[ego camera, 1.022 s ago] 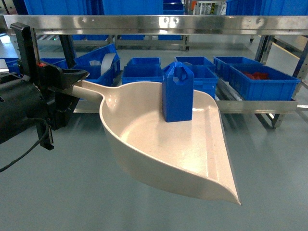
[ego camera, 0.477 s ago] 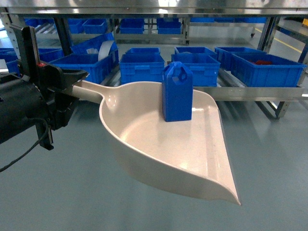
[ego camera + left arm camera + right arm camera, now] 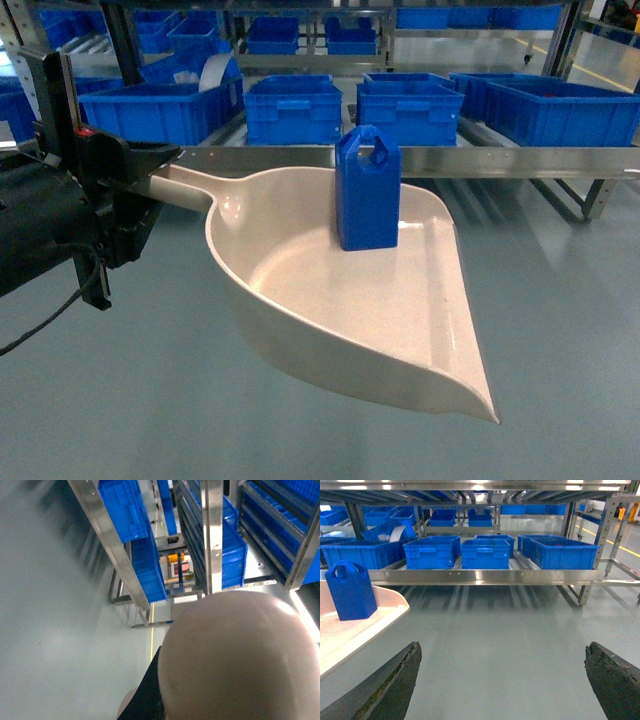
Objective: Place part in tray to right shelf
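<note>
The blue part (image 3: pixel 368 190) stands upright in the beige tray (image 3: pixel 330 300), near its far wall. My left gripper (image 3: pixel 150 168) is shut on the tray's handle at the left and holds it level above the floor. In the left wrist view the tray's underside (image 3: pixel 240 655) fills the lower right beside one black finger (image 3: pixel 147 697). The right shelf's shiny front rail (image 3: pixel 520 158) runs just behind the tray. The right wrist view shows my right gripper (image 3: pixel 502 652) open and empty over the floor, with the part (image 3: pixel 350 591) and tray (image 3: pixel 360 625) at its left and the rail (image 3: pixel 485 576) ahead.
Several large blue crates (image 3: pixel 295 108) sit side by side on the rack behind the rail, with more on the racks beyond. A steel leg (image 3: pixel 585 592) holds up the rack's right end. Grey floor (image 3: pixel 560 300) lies below and to the right of the tray.
The rack has come closer and higher in the head view; its upper rail has left the top of the frame. The tray and part have kept their place in the left gripper.
</note>
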